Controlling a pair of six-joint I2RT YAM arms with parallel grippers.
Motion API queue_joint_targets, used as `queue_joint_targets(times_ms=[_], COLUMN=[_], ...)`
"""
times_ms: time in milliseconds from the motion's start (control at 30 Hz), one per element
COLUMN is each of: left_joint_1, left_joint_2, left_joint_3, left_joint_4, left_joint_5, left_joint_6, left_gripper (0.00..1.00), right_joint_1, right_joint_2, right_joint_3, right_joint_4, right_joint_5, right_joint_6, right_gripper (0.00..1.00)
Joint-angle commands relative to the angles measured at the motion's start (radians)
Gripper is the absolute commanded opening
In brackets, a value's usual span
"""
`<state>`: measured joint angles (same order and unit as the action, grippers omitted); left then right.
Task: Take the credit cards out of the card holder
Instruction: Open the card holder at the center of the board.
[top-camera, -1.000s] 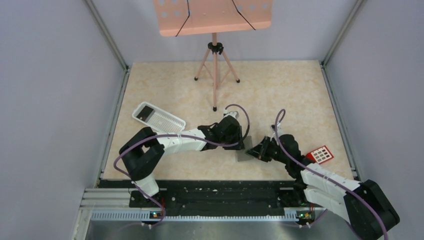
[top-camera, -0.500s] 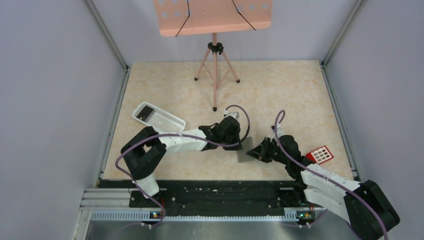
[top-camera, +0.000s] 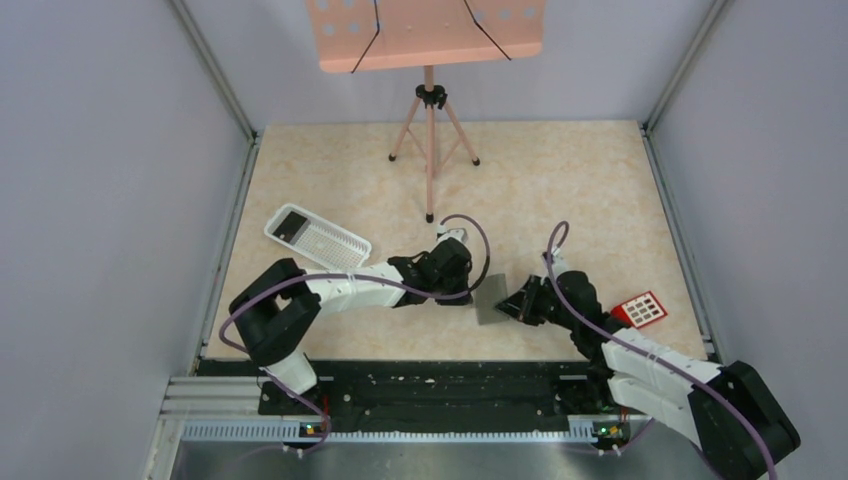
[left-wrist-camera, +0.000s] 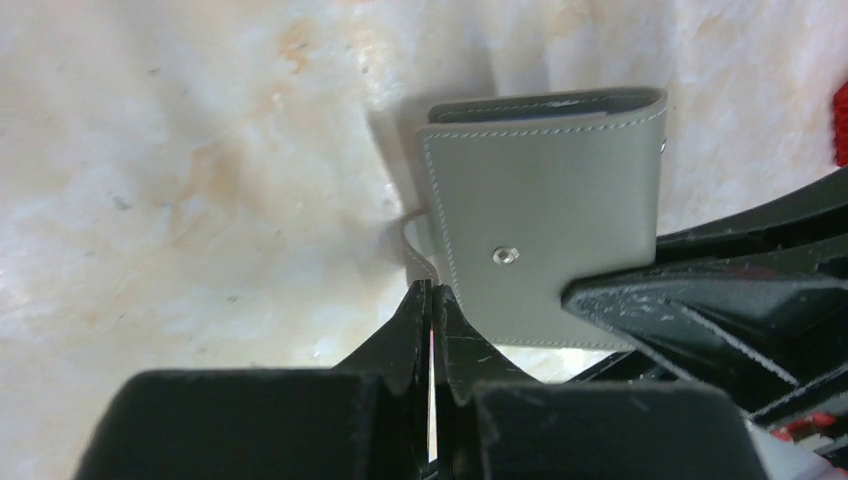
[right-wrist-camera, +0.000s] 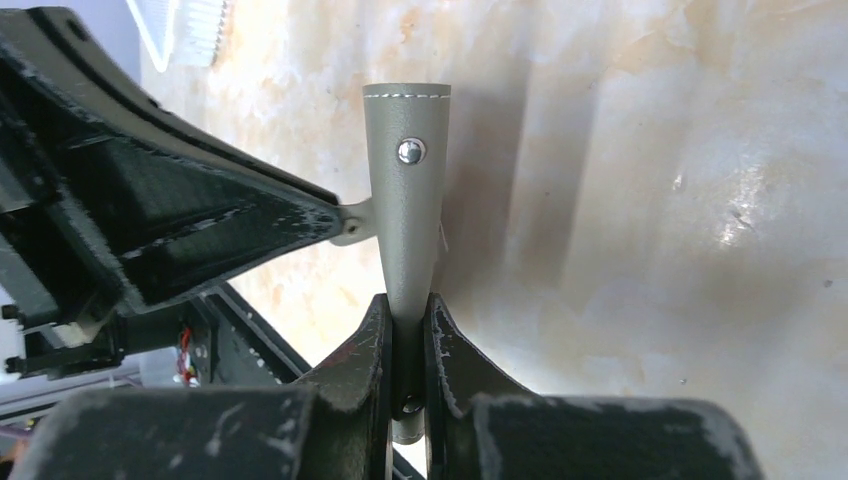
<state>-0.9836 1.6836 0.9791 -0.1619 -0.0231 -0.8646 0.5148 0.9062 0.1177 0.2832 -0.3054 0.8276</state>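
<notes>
Nearest the arm bases, the right pincer (right-wrist-camera: 405, 310) is seen closed on the card holder (right-wrist-camera: 405, 200), one lower edge of which is clamped between its two black fingers. In the right wrist view the holder is seen edge-on as a narrow grey wedge, folded, with a metal snap stud (right-wrist-camera: 410, 151) on the face turned to the camera. Whether it touches the bench (top-camera: 560, 190) cannot be told.

From the other side the left pincer (left-wrist-camera: 432, 295) is brought up with its fingers pressed together, and a small grey tab (left-wrist-camera: 420, 240) projecting from the holder's side is pinched at their tips. The holder's stitched flat face is shown whole in the left wrist view. From above, the holder (top-camera: 490, 305) is found between the two pincers, near the front middle of the bench.

To the right of the right arm, well apart from the holder, a thick red box-like object (top-camera: 641, 309) with a grid of squares on its pale top is laid flat on the bench.

Farther back on the left, a white ribbed tray (top-camera: 335, 245) is set at an angle, with a dark rectangular item (top-camera: 291, 226) in its far end. At the back a tripod (top-camera: 430, 140) carrying a peach-coloured board (top-camera: 430, 30) is placed.
</notes>
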Motion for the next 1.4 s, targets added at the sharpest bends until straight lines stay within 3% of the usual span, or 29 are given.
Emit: queue_joint_targets(times_ms=[0, 133, 200, 400, 533, 800, 900, 1367], left_joint_1=[-0.004, -0.004, -0.004, -0.004, -0.003, -0.003, -0.002, -0.002], left_joint_2=[-0.089, -0.141, -0.163, -0.240, -0.299, -0.345, -0.354, -0.361], left_joint_3=[-0.068, -0.149, -0.181, -0.254, -0.341, -0.415, -0.430, -0.443], left_joint_4=[-0.016, 0.075, 0.117, 0.170, 0.287, 0.354, 0.369, 0.378], left_joint_5=[-0.041, 0.006, 0.016, -0.009, 0.001, 0.001, 0.000, -0.005], left_joint_6=[-0.006, -0.035, -0.046, -0.067, -0.109, -0.134, -0.138, -0.140], left_gripper=[0.00, 0.00, 0.00, 0.00, 0.00, 0.00, 0.00, 0.00], right_joint_1=[0.006, 0.006, 0.006, 0.028, 0.129, 0.303, 0.342, 0.452], right_joint_2=[0.016, 0.007, -0.005, -0.008, 0.026, 0.142, 0.186, 0.312], right_joint_3=[0.048, 0.121, 0.164, 0.240, 0.278, 0.354, 0.367, 0.418], right_joint_4=[-0.015, -0.140, -0.215, -0.369, -0.429, -0.409, -0.398, -0.399], right_joint_5=[0.043, 0.085, 0.107, 0.170, 0.294, 0.441, 0.473, 0.599], right_joint_6=[-0.077, -0.121, -0.136, -0.154, -0.156, -0.143, -0.139, -0.145], right_gripper=[0.12, 0.42, 0.52, 0.56, 0.60, 0.83, 0.98, 0.98])
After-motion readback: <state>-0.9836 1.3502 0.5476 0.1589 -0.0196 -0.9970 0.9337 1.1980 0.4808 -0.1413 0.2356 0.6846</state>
